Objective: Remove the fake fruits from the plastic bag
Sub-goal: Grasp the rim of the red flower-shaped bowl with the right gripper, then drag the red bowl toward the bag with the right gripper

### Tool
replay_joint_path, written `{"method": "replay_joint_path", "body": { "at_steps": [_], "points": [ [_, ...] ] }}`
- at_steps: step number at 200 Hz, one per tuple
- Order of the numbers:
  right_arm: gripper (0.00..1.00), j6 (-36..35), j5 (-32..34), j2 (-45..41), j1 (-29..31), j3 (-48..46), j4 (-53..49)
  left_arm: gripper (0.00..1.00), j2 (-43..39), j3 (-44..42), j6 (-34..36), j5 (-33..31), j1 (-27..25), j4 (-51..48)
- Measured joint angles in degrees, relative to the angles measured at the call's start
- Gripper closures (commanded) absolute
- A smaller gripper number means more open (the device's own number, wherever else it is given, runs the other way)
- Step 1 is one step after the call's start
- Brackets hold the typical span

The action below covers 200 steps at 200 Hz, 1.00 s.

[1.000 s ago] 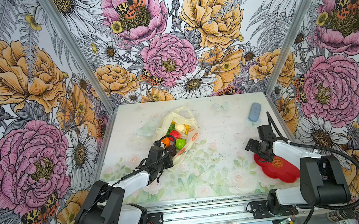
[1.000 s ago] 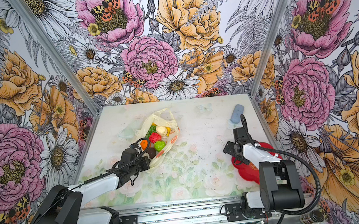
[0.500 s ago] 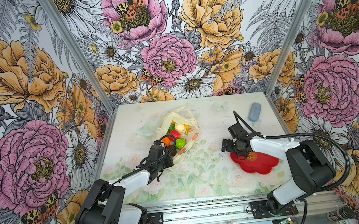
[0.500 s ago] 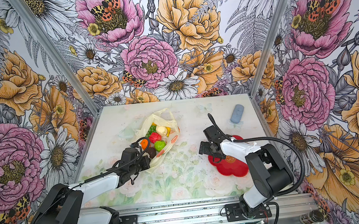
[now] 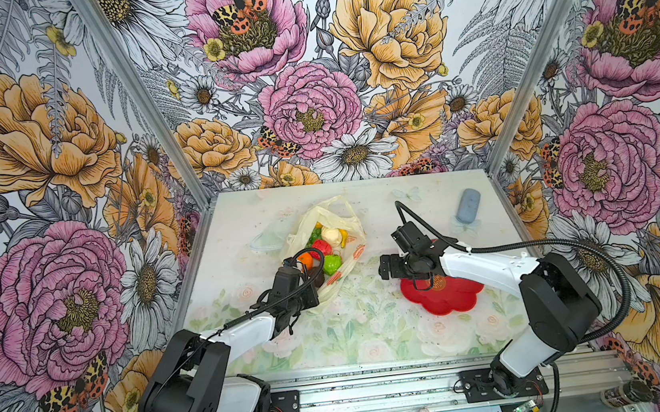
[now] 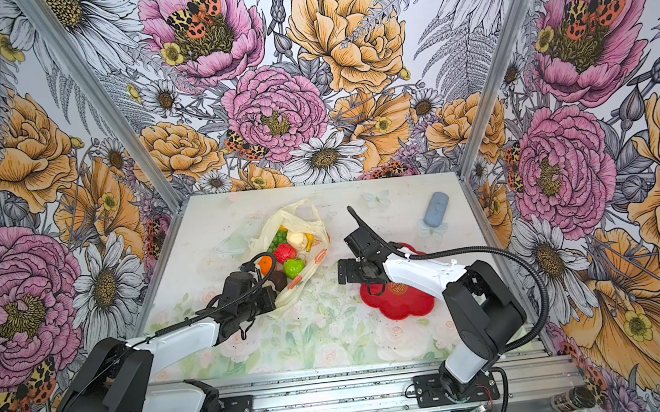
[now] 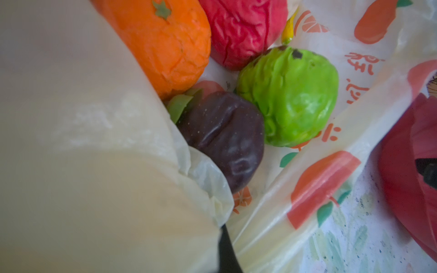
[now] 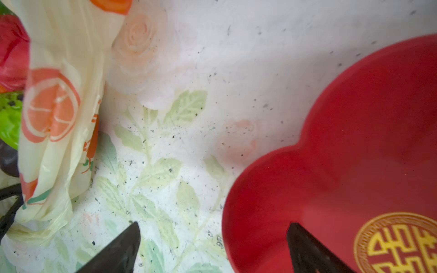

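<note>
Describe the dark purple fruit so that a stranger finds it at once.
Find the cream plastic bag left of the red plate. Among its fruits, the dark purple fruit lies nearest the left gripper, beside the green fruit. Only it looks almost black.

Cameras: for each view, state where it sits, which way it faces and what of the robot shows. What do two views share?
Both top views: high in front, looking down on the table; left arm, right arm show.
Left wrist: on the left arm, looking into the bag at the orange; one finger shows.
Right wrist: on the right arm, looking down at table and plate; the open right tool shows.
Shared: both wrist views show bag and plate.
</note>
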Motion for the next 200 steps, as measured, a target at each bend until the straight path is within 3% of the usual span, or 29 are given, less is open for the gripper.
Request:
{"method": "replay_joint_path", "body": {
  "at_steps": [24, 58, 112, 171, 200],
  "points": [
    [0.01, -3.54, 2.82, -6.56, -5.49, 0.0, -2.23, 1.0, 0.0, 0.0, 0.07, 0.02, 0.0, 0.0],
    [0.01, -6.71, 6.54, -13.64, -19.23, -0.61, -2.36, 1.0, 0.0, 0.02, 0.42, 0.13, 0.0, 0.0],
    [0.0, -8.07, 4.44, -8.57, -35.93, -5.64, -2.1, 1.0, 0.0, 0.0, 0.42, 0.15, 0.0, 0.0],
    [0.01, -5.73, -7.89, -6.64, -36.65, -12.22, 2.89, 1.0, 0.35, 0.2, 0.44, 0.13, -0.24, 0.02],
    [0.01, -4.42, -10.45, -6.62, -34.69, -13.16, 4.0, 1.0, 0.57, 0.2, 0.42, -0.09, -1.05, 0.04]
  ]
}}
